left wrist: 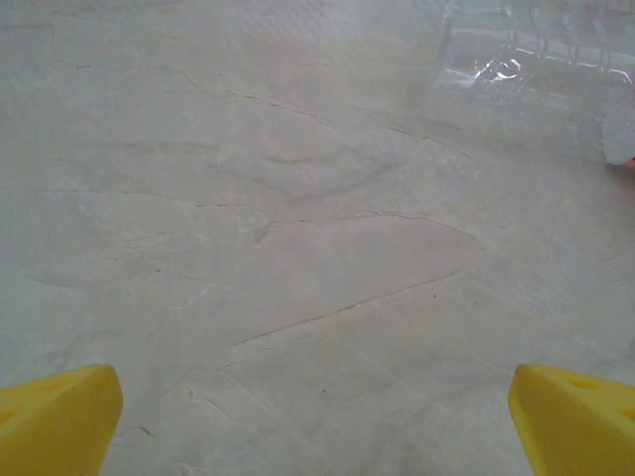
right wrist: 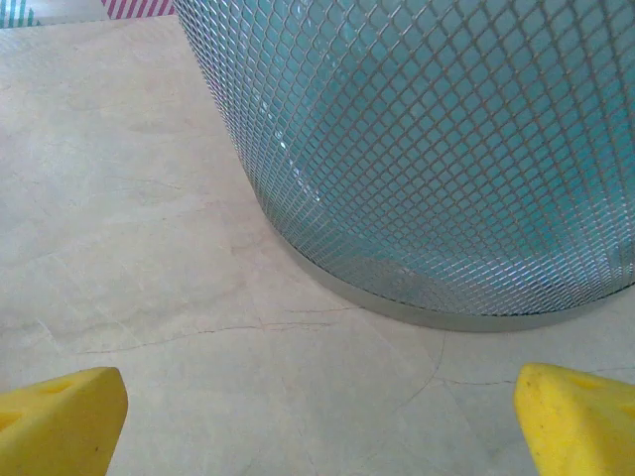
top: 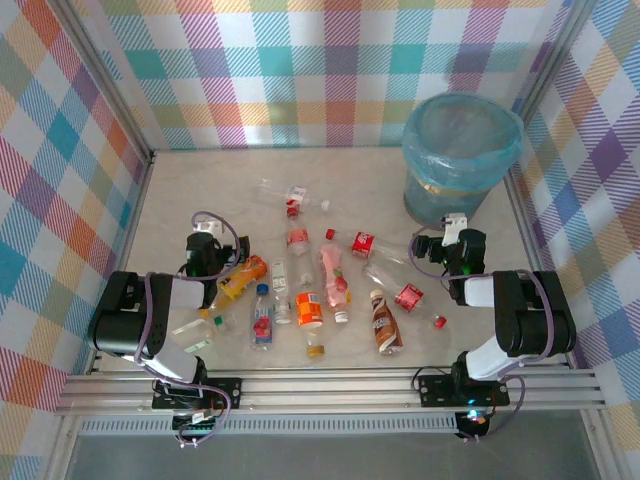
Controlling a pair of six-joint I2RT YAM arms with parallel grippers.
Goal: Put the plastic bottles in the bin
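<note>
- My left gripper [left wrist: 317, 421] has its yellow fingers [left wrist: 58, 421] spread wide with nothing between them; bare marbled table [left wrist: 298, 248] lies ahead of the tips.
- A clear bottle [left wrist: 536, 59] lies on its side ahead of those fingers and off to their right, well apart from them.
- My right gripper [right wrist: 317, 421] is spread just as wide and grips nothing.
- The bin [right wrist: 446, 149] stands upright straight ahead of the right fingers [right wrist: 575, 416], near but not touching, its light-blue liner [top: 510, 135] showing through the mesh wall.
- From above, I see the plastic bottles [top: 309, 305] lying scattered on the table between the two grippers.
</note>
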